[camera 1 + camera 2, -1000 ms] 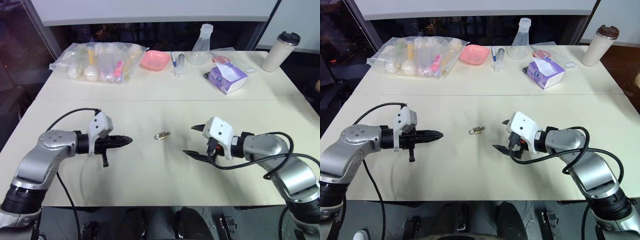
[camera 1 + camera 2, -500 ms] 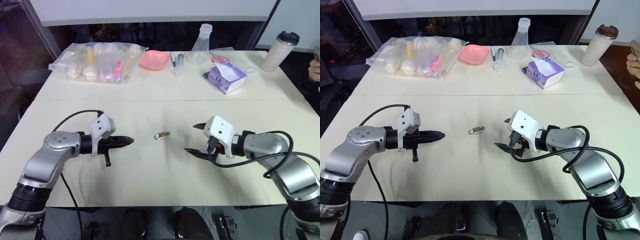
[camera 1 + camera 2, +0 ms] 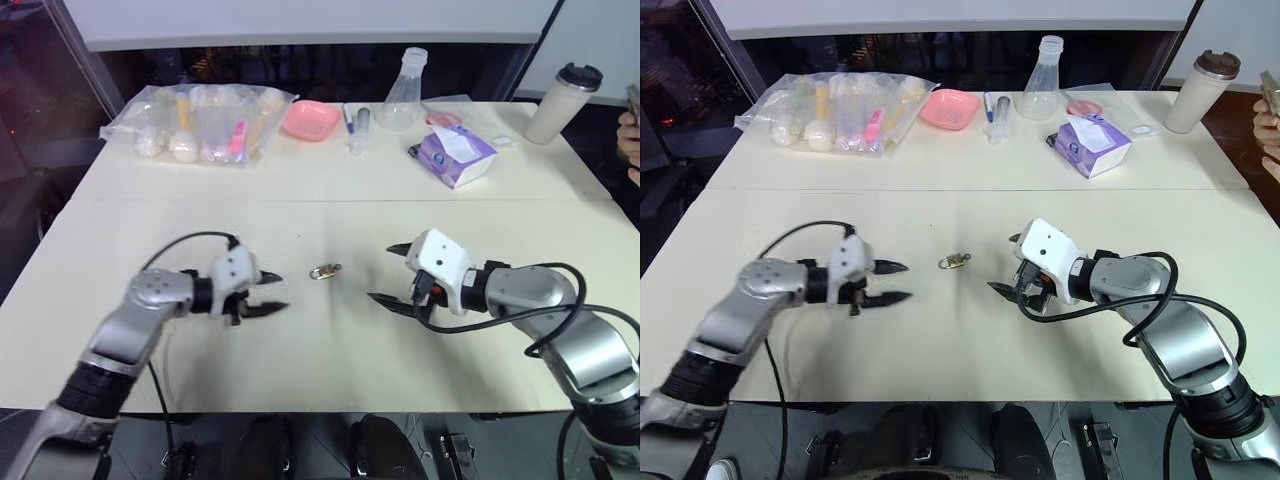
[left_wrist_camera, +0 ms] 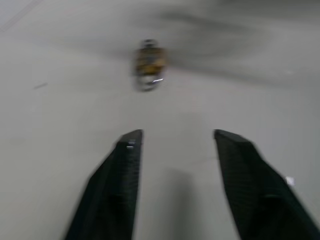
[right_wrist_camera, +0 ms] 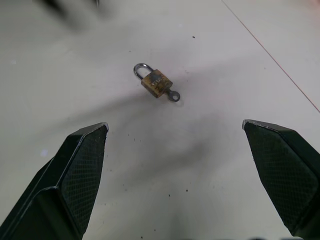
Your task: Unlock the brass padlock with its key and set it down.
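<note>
The brass padlock [image 3: 322,271] lies flat on the cream table [image 3: 300,350], midway between my two grippers. Its thin shackle [image 5: 140,68] looks seated in the body. Its key [image 5: 173,96] sticks out of the padlock's bottom end. My left gripper [image 3: 277,292] hovers just left of the padlock, pointing at it, open and holding nothing. The left wrist view has the padlock [image 4: 148,62] a short way beyond the fingertips. My right gripper [image 3: 382,273] sits just right of the padlock, wide open and holding nothing.
At the back of the table are a clear plastic bag of small items [image 3: 195,122], a pink dish [image 3: 308,118], a glass flask [image 3: 403,95], a purple tissue pack [image 3: 455,155] and a tumbler [image 3: 560,102]. A person's hand [image 3: 630,130] shows at the right edge.
My left gripper has gone from shut to open and has moved right and down, closer to the padlock. The right gripper and the padlock have stayed put.
</note>
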### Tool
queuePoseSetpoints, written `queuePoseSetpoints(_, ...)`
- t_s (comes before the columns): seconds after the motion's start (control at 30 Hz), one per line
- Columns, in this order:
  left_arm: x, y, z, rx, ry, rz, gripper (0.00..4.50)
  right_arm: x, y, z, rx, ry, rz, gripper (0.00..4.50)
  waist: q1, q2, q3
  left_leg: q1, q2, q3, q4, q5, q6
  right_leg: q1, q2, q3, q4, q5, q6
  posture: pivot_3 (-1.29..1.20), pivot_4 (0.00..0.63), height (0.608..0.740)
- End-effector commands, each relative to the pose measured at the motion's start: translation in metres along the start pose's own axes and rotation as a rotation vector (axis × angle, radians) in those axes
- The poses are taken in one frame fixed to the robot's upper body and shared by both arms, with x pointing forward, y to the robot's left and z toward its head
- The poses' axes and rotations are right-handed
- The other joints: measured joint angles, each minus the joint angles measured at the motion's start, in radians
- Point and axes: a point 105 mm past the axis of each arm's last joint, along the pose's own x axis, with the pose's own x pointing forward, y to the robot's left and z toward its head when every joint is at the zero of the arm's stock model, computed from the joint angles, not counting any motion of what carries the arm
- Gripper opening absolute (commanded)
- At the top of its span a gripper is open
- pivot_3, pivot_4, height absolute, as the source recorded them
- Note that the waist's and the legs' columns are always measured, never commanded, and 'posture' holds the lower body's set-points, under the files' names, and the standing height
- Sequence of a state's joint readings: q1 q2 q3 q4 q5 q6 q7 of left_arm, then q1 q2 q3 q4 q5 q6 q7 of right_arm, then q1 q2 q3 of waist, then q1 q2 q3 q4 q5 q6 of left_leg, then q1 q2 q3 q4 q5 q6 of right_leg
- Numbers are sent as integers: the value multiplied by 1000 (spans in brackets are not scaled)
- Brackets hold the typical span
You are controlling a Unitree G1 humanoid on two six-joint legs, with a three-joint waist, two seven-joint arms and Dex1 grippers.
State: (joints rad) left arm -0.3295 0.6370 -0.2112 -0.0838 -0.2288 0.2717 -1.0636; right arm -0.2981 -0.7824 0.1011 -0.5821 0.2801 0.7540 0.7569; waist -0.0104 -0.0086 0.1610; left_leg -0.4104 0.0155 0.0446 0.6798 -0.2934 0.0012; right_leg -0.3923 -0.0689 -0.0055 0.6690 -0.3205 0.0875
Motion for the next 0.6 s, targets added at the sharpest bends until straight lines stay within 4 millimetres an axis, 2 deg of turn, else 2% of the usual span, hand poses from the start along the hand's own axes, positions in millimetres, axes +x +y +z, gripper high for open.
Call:
queuePoseSetpoints(0.03, 15, 10, 5, 43, -27, 23, 4308, -2, -2, 9, -34, -31, -25, 4500, 1, 0, 0, 0, 0, 0, 0, 0, 0, 0, 0, 0, 0, 0, 0, 0, 150, 715)
queuePoseSetpoints(0.07, 21, 12, 4, 52, -28, 26, 4449, -2, -2, 9, -33, -33, -30, 4500, 1, 0, 0, 0, 0, 0, 1, 0, 0, 0, 0, 0, 1, 0, 0, 0, 150, 715)
queuePoseSetpoints(0.3, 50, 39, 8, 92, -53, 91, 4449, -4, -5, 11, -31, -35, -60, 4500, 1, 0, 0, 0, 0, 0, 2, 0, 1, 0, 2, 0, 1, 0, 1, 0, 150, 715)
queuePoseSetpoints(0.57, 73, 44, 8, 59, -59, 48, 4449, -3, -4, 12, -35, -40, -85, 4500, 3, 0, 0, 0, 0, 0, 3, 0, 1, 0, 3, -1, 1, 0, 1, 0, 150, 715)
queuePoseSetpoints(0.6, 76, 44, 6, 73, -48, 43, 4211, -3, -4, 12, -37, -39, -88, 4500, 4, 0, 0, 0, 0, 0, 3, 0, 1, 1, 3, -1, 1, 0, 1, 0, 150, 715)
